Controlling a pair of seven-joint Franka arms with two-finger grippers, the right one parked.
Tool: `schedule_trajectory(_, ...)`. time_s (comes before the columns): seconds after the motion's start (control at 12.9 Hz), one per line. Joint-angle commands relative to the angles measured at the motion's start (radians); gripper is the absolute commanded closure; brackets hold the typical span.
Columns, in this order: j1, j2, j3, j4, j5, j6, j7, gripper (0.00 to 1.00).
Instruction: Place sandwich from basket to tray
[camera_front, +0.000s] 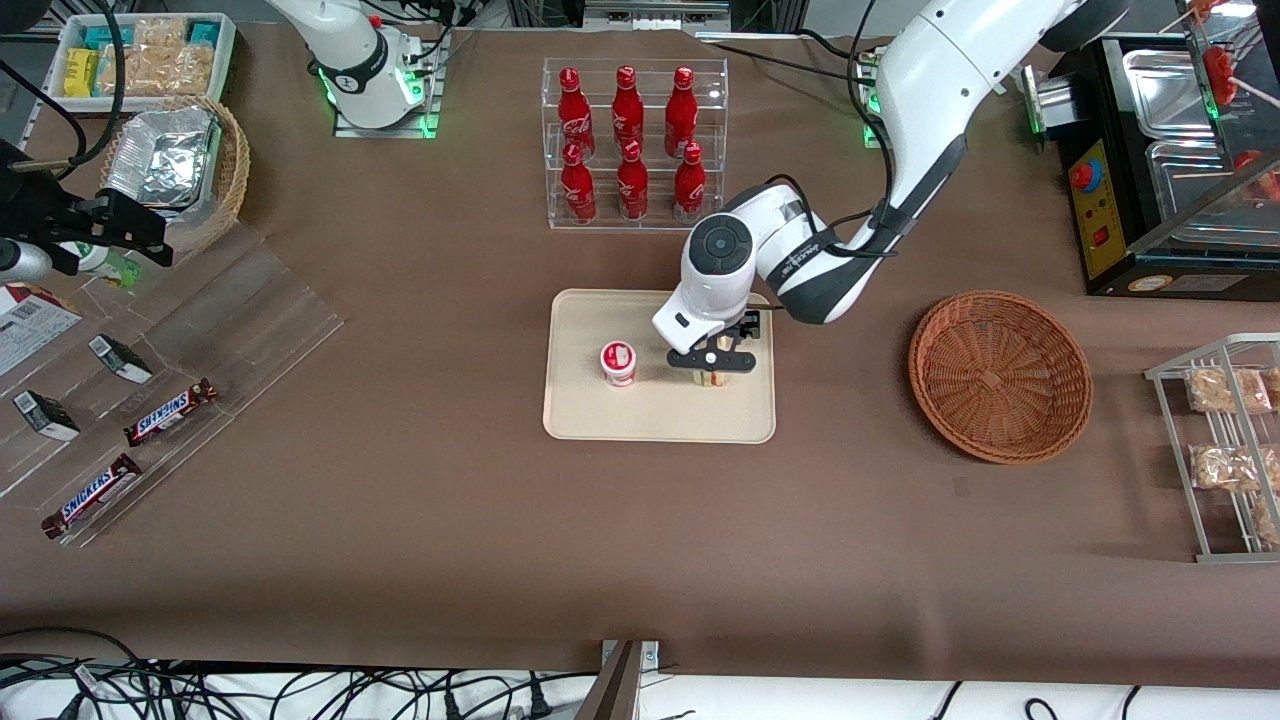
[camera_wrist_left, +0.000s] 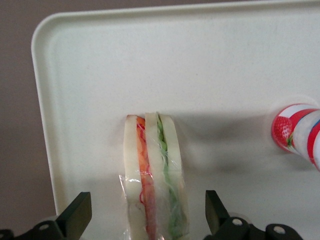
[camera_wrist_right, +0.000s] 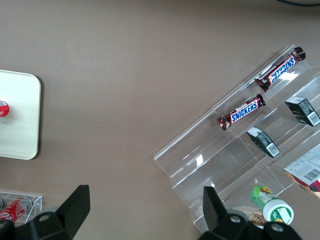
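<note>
While on tray (camera_wrist_left: 100, 65), sandwich (camera_wrist_left: 155, 175), between spread gripper (camera_wrist_left: 145, 220) jaws

Right wrist view. The brown surface (camera_wrist_right: 125, 75) fills most of the frame. At the left edge, one end of the cream tray (camera_wrist_right: 20, 120) carries a red-and-white cup (camera_wrist_right: 3, 108), cut off by the frame. At right, a stepped clear acrylic stand (camera_wrist_right: 225, 165) holds two Snickers bars (camera_wrist_right: 241, 112), one at upper right and one below it, two dark small boxes (camera_wrist_right: 262, 141), and a green-and-white lidded cup (camera_wrist_right: 273, 206) at lower right. Red bottles (camera_wrist_right: 15, 210) lie at lower left
</note>
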Motion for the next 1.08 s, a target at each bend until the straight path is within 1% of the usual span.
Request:
schedule_trajectory(0.0, 0.039, -0.069, -0.005, 0.034, 0.014, -0.082, -0.015, 0.0)
schedule_trajectory(0.08, 0.061, -0.083, -0.009, 0.069, 0.011, -0.126, -0.012, 0.0)
schedule_trajectory(0.23, 0.093, -0.103, -0.015, 0.144, -0.022, -0.218, -0.004, 0.0)
schedule_trajectory(0.54, 0.154, -0.158, -0.015, 0.242, -0.055, -0.349, -0.004, 0.0)
schedule_trajectory(0.62, 0.177, -0.166, -0.019, 0.247, -0.058, -0.366, -0.004, 0.0)
schedule_trajectory(0.77, 0.21, -0.196, -0.019, 0.247, -0.087, -0.368, -0.001, 0.0)
schedule_trajectory(1.01, 0.242, -0.213, -0.019, 0.247, -0.105, -0.369, 0.022, 0.0)
